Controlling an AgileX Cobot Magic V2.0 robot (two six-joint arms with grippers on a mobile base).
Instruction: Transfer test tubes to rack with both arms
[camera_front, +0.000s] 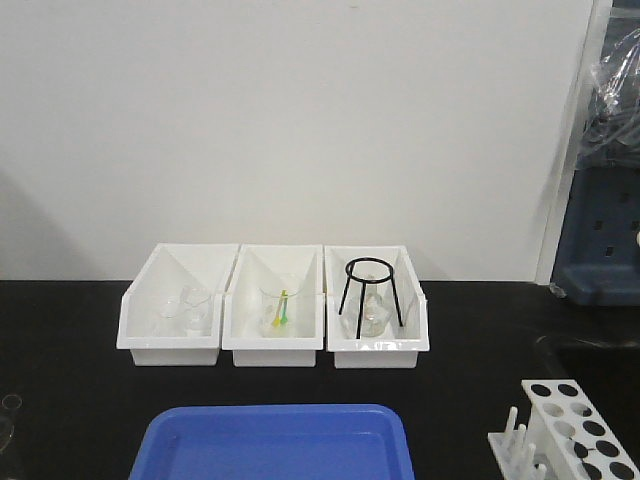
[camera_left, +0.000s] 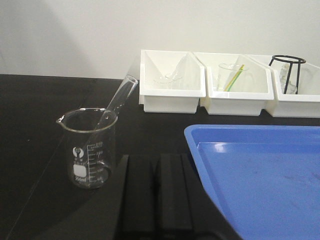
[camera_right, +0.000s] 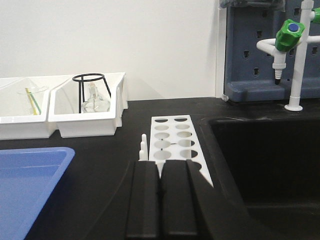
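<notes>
Presently, left gripper (camera_left: 157, 165) and right gripper (camera_right: 160, 169) sit clenched, empty; test tube (camera_left: 119, 100) leans in beaker (camera_left: 90, 155) left of blue tray (camera_left: 260, 170).

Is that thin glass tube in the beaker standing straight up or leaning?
Leaning. The test tube rests slanted in the beaker, its bottom inside and its open rim poking out over the lip.
</notes>
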